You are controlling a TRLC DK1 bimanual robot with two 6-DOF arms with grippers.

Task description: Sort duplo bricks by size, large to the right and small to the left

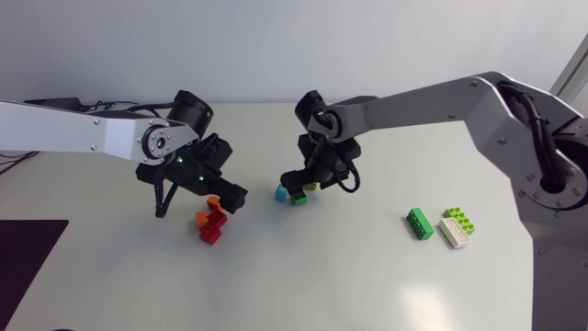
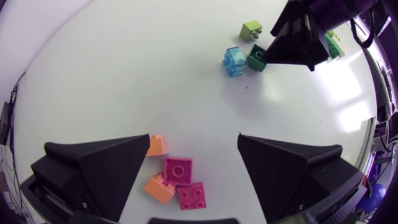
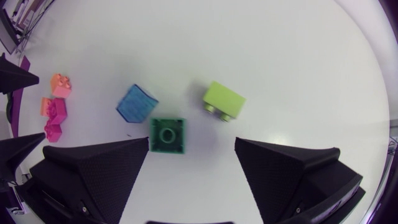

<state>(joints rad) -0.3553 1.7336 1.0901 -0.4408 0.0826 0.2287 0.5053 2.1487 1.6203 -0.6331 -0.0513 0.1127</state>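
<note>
Several small orange and red bricks [image 1: 210,225] lie clustered left of centre. My left gripper [image 1: 220,197] hovers open just above them; in its wrist view a magenta brick [image 2: 178,170] and an orange one [image 2: 157,145] lie between its fingers [image 2: 93,168], untouched. My right gripper [image 1: 305,180] stands open over a small dark green brick [image 3: 167,135], which sits just ahead of its open jaws. Beside that brick lie a translucent blue brick [image 3: 136,104] and a lime one [image 3: 224,99]. Three large bricks rest at the right: green [image 1: 420,223], lime [image 1: 460,219], white [image 1: 456,233].
A dark mat [image 1: 28,253] covers the table's front left corner. The white tabletop [image 1: 322,276] is bare along the front and between the middle bricks and the large ones.
</note>
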